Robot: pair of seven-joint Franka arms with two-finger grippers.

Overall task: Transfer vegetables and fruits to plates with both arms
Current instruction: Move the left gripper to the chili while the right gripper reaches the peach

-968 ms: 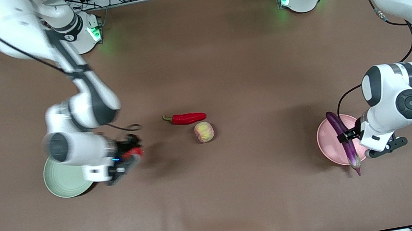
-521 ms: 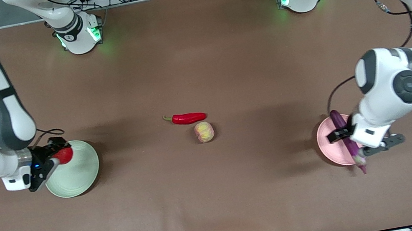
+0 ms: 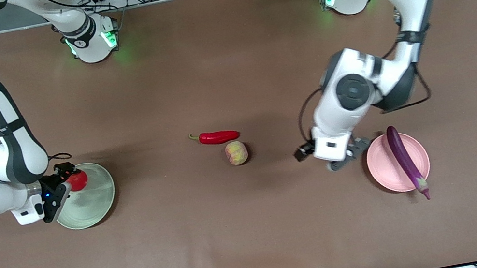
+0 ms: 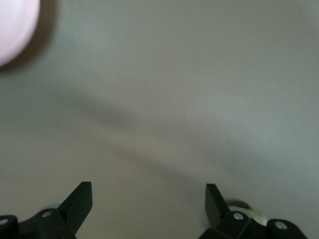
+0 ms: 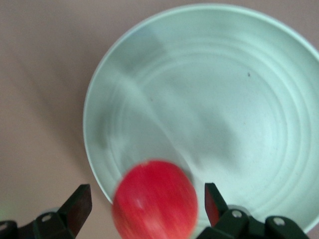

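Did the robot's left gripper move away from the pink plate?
Yes. The left gripper left the long purple eggplant on the round pink plate and moved toward the yellow-pink peach.

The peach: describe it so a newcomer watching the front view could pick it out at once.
Look to the middle of the brown table, between the green plate and the pink plate. Two items lie close together there: a red chili and, just nearer the front camera, the peach. It is round and pale yellow-pink, unlike the long red chili.
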